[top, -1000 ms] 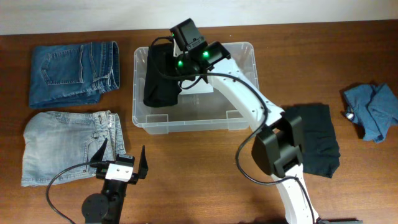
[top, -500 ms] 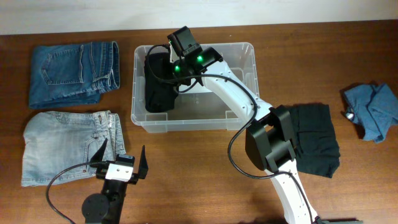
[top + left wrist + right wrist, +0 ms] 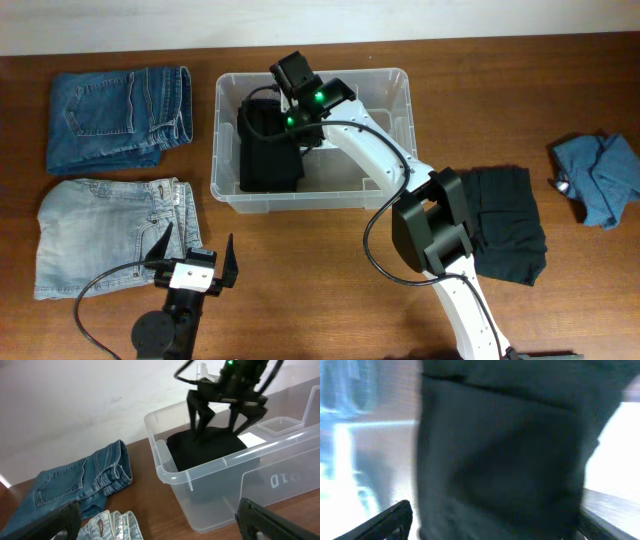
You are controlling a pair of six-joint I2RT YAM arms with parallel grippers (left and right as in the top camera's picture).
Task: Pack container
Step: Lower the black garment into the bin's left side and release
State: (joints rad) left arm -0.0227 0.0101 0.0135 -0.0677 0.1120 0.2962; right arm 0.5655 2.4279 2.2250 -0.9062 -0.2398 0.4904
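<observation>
The container (image 3: 392, 78) is a clear plastic bin at the table's back centre, also showing in the left wrist view (image 3: 200, 472). A folded black garment (image 3: 268, 155) lies in its left half. My right gripper (image 3: 276, 124) reaches down into the bin just above that garment, jaws open, one finger to each side of it (image 3: 218, 430). In the right wrist view the black garment (image 3: 500, 450) fills the frame between the spread fingers of the right gripper (image 3: 490, 530). My left gripper (image 3: 195, 252) stands open and holds nothing near the front edge (image 3: 160, 530).
Dark blue jeans (image 3: 120, 115) lie folded at the back left, light blue jeans (image 3: 110, 235) in front of them beside my left gripper. A second black garment (image 3: 510, 235) lies right of the bin under the right arm. A crumpled blue cloth (image 3: 600, 175) sits far right.
My right gripper has gone from shut to open and let go of the black garment, which now lies flatter in the bin's left half. The left arm has not moved.
</observation>
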